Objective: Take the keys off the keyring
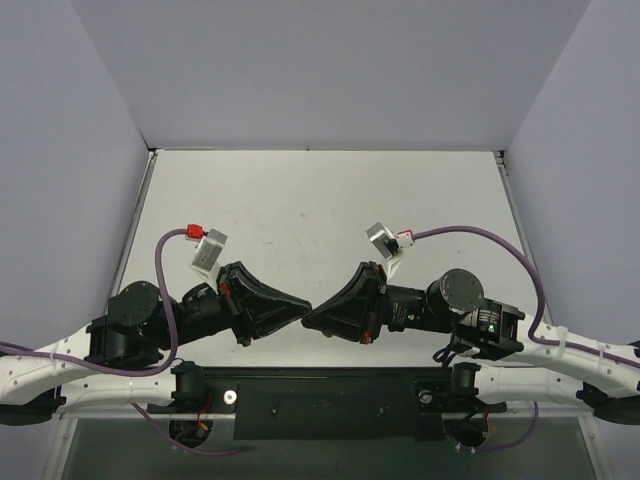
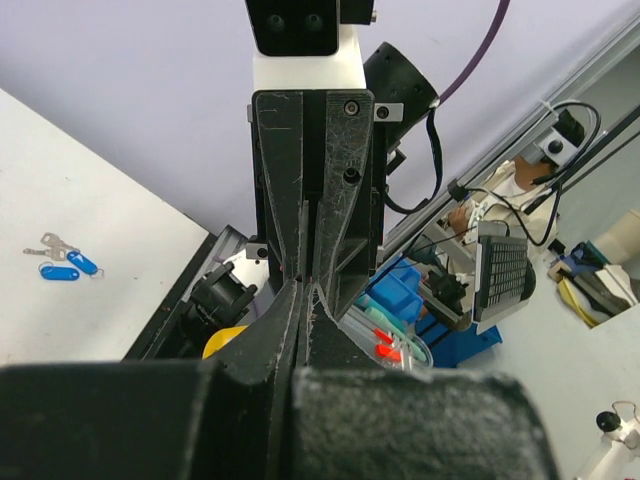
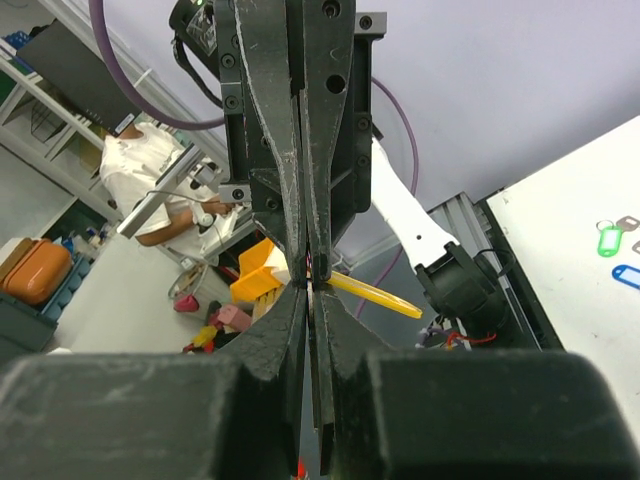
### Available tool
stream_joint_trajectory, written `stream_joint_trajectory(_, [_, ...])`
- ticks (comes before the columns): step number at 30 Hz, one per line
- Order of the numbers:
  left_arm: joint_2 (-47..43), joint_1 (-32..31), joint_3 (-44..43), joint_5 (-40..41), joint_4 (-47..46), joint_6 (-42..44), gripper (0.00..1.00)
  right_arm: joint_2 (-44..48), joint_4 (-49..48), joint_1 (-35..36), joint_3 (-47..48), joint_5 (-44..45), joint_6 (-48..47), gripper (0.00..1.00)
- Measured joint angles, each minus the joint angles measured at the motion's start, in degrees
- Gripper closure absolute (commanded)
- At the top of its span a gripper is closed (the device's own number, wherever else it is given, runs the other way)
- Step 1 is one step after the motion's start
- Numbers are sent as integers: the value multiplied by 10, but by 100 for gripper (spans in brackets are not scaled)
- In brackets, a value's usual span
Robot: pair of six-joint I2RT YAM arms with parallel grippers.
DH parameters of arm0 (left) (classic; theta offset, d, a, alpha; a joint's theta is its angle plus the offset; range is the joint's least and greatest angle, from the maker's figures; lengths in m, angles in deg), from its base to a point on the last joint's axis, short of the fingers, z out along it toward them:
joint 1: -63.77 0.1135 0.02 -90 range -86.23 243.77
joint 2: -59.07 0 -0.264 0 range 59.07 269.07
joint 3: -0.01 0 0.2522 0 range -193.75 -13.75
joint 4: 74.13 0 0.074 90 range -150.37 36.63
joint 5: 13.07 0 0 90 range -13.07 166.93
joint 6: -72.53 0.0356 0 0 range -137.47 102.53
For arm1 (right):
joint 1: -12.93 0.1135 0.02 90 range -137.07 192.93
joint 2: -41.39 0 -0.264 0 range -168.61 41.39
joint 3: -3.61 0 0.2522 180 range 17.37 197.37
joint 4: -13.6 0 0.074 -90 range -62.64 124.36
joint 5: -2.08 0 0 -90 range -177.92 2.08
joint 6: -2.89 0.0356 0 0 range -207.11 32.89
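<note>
Two black two-finger grippers meet tip to tip in mid-air, above the white table, near the middle of its near edge. Your left gripper reaches in from the left and your right gripper from the right, so their wedge-shaped fingers form one dark line in the overhead view.

Both claws are clenched. Your left claw's fingers are pressed flat together with no gap, and your right claw's are a slight gap apart.

The keyring's small oval yellow plastic tag sticks out sideways from the point where the four fingertips meet. It is held clear of the table and angled slightly downward. You cannot tell from these views which claw pinches it. The thin metal ring and the silver-grey key are hidden at the pinch (too small and too crowded by fingertips to make out).

Elsewhere on the table, well apart from the grippers, lie two bright blue plastic key tags with pale silver keys joined to them. The right wrist view shows a green plastic tag and another blue tag close together at the picture's right edge.
</note>
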Motion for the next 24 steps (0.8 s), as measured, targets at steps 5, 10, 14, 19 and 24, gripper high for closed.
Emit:
stream_joint_trajectory(5, [4, 1, -14, -19, 24, 8, 100, -4, 10, 0, 6, -19, -1, 100])
stream_joint_trajectory(10, [17, 1, -37, -40, 53, 15, 100, -6, 28, 0, 17, -37, -3, 100])
stream_joint_trajectory(14, [30, 1, -58, -55, 80, 21, 100, -8, 43, 0, 22, -49, -8, 100])
stream_joint_trajectory(19, [36, 1, -71, -64, 106, 28, 100, -10, 56, 0, 28, -60, -12, 100])
stream_joint_trajectory(24, [31, 1, -71, -58, 120, 27, 74, -14, 62, 0, 28, -62, -12, 100])
